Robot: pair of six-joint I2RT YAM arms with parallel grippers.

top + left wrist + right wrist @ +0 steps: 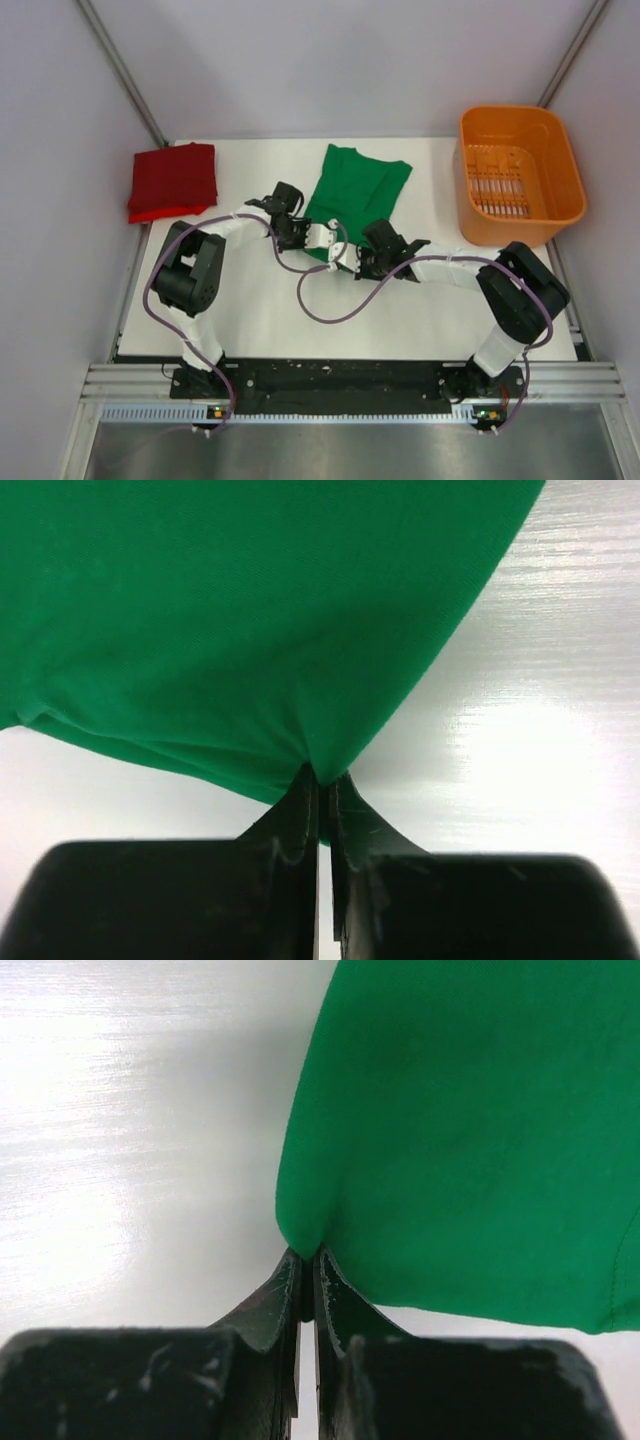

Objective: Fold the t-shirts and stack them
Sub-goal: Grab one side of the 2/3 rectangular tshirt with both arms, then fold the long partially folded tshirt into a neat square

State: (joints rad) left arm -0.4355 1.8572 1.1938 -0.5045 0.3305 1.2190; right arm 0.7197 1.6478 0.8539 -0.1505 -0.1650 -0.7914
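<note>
The left gripper (320,777) and right gripper (308,1253) each pinch the near hem of the plain bright green cloth t-shirt (355,185), its length running away from them.

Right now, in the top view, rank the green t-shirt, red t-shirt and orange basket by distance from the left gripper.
1. green t-shirt, centre, pinched in the left gripper.
2. red t-shirt, folded, far left.
3. orange basket, far right.
</note>
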